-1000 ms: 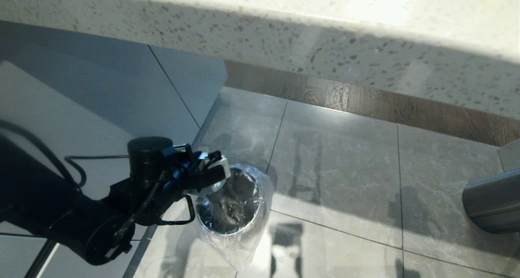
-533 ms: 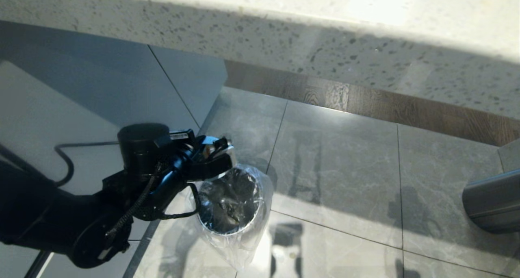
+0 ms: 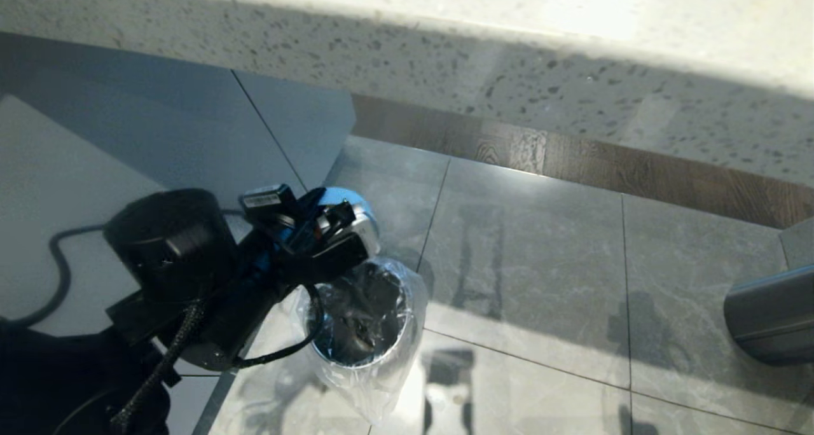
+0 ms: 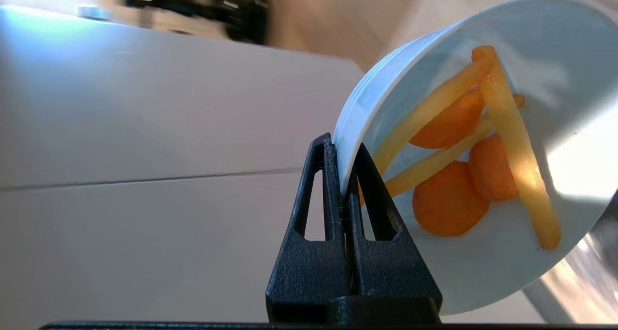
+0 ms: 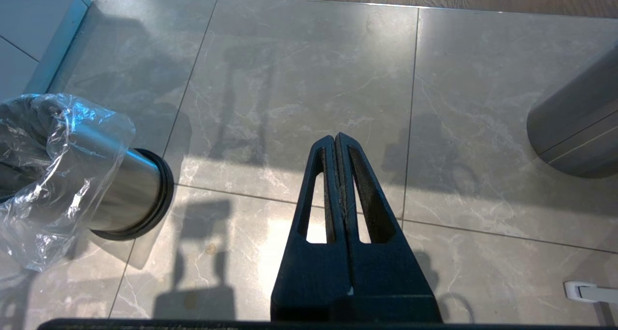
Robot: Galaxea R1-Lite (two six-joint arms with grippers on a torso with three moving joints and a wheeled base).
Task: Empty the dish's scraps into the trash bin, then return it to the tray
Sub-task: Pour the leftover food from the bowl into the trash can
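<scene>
My left gripper [image 4: 344, 149] is shut on the rim of the dish [image 4: 483, 272], a small glossy pale bowl tipped steeply on its edge. The scraps [image 4: 449, 204], orange carrot slices and pale yellow sticks, still lie against its inner face. In the head view the left gripper [image 3: 353, 234] holds the dish [image 3: 343, 195] just above the far left rim of the trash bin [image 3: 359, 320]. That bin is a shiny metal cylinder lined with a crinkly clear bag, standing on the floor. My right gripper [image 5: 335, 138] hangs shut and empty over the floor tiles. The tray is out of view.
A dark steel cylinder [image 3: 769, 320] stands on the floor at the right. A speckled stone counter edge [image 3: 445, 47] runs across the top, with grey cabinet panels [image 3: 159, 136] on the left behind my left arm. The trash bin [image 5: 120, 190] lies left of my right gripper.
My left arm has lifted and swung the dish from the bin's left rim toward its far rim, higher above the opening. The right arm and the bin have not moved.
</scene>
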